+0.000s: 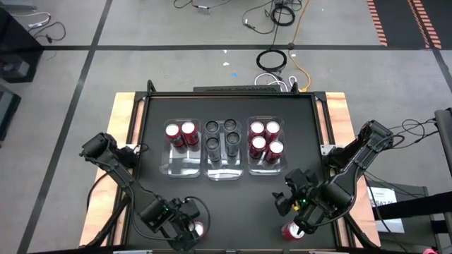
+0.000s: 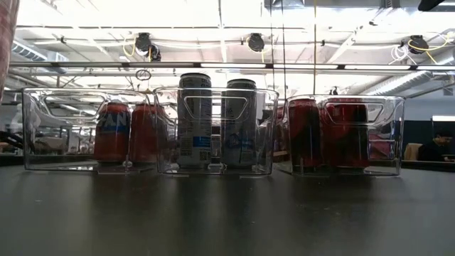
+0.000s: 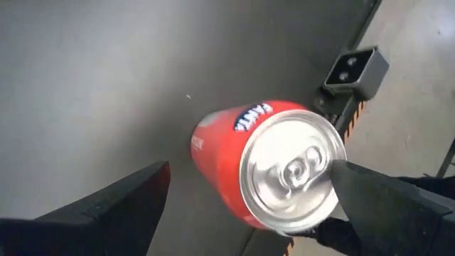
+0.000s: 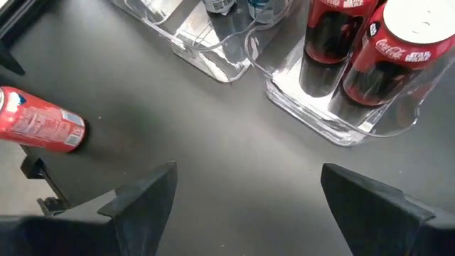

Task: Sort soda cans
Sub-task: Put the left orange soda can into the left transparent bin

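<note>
1. Two pincers work at the near edge of the table (image 1: 226,190); the left gripper (image 3: 249,206) has its fingers spread wide on either side of a red can (image 3: 274,167), with no firm pinch visible.
2. That can stands at the table's near edge, its silver top facing the wrist.
3. Over on the other side, the right gripper (image 4: 245,192) is spread too, holding nothing; another red can (image 1: 292,231) sits just beside it.
4. Farther out from both pincers, three clear bins (image 1: 226,173) stand in a row.
5. Left bin holds two red cans (image 1: 181,134), the middle four dark cans (image 1: 222,137), the right four red ones (image 1: 265,140).
</note>
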Controlling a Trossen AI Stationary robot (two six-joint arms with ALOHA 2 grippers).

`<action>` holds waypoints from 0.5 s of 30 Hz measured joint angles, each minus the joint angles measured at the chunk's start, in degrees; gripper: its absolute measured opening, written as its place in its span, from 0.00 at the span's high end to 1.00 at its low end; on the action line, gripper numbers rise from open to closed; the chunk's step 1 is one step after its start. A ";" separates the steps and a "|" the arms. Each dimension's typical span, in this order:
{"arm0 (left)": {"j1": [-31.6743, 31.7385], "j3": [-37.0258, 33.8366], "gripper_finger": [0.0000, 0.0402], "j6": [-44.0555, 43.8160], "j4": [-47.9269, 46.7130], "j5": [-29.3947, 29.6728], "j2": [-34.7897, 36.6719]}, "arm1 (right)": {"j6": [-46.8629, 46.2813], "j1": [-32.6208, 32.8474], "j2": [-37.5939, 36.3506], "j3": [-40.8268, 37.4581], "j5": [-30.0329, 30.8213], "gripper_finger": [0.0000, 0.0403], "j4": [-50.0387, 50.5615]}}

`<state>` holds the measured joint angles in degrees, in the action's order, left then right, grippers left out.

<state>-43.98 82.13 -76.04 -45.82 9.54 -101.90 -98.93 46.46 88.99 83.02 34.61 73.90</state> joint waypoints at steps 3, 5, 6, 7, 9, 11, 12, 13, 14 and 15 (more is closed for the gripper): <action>0.64 0.00 0.01 0.01 -0.09 1.19 0.04 | 0.98 0.00 0.00 0.00 0.02 0.15 0.18; 1.01 0.00 0.01 0.01 -0.10 1.24 0.04 | 1.29 0.00 0.00 0.00 0.02 0.15 0.20; 1.26 0.00 0.01 0.01 -0.11 1.31 0.05 | 1.29 -0.02 0.00 0.00 0.02 0.15 0.27; 1.43 0.00 0.01 0.01 -0.11 1.33 0.06 | 1.31 0.00 0.00 0.00 0.02 0.15 0.43; 1.79 0.13 0.01 0.02 -0.26 1.39 0.08 | 1.29 -0.02 0.00 0.00 -0.01 0.15 0.88; 1.95 0.75 0.01 0.46 0.06 1.40 0.08 | 1.30 -0.01 0.00 0.00 -0.05 0.15 1.33; 1.96 1.23 0.01 0.57 0.47 1.40 0.08 | 1.31 0.00 0.00 0.00 -0.07 0.15 1.50; 1.96 1.65 0.01 1.00 0.59 1.42 0.08 | 1.46 -0.01 0.00 0.00 -0.07 0.15 1.54; 1.98 2.01 0.01 1.45 0.55 1.44 0.10 | 1.80 -0.01 0.00 0.00 -0.09 0.15 1.56; 1.99 2.30 0.01 1.48 0.52 1.45 0.12 | 2.17 -0.02 0.00 0.00 -0.11 0.15 1.58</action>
<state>-42.00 84.43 -74.56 -45.30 10.98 -101.78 -96.76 46.44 88.99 83.02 34.50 75.48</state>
